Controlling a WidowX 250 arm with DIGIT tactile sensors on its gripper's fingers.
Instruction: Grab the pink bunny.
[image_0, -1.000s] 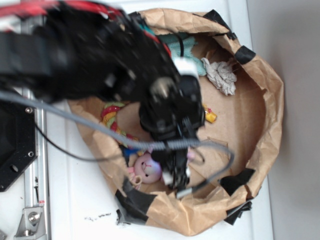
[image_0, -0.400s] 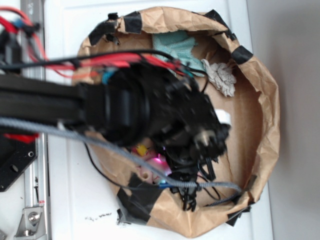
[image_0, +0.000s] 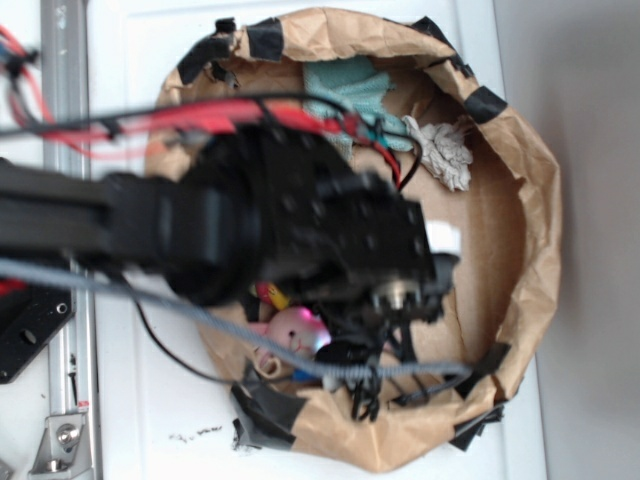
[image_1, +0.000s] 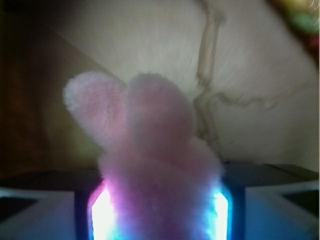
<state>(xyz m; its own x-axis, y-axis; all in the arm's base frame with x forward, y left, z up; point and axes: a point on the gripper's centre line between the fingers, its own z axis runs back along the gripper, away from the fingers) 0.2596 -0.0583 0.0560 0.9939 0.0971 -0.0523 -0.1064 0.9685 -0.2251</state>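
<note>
We find the pink bunny (image_1: 150, 165) wedged between our gripper (image_1: 159, 210) pads, its fluffy ears standing up past the lit fingers (image_1: 40, 212), so we judge the jaws closed onto the plush. From the exterior view its pale face (image_0: 296, 330) peeks out beneath the arm (image_0: 250, 225), low in the crumpled paper bin (image_0: 535, 250), near the taped rim where we reached down for it

No readable text, label, brand, number or sign shows in either view.
</note>
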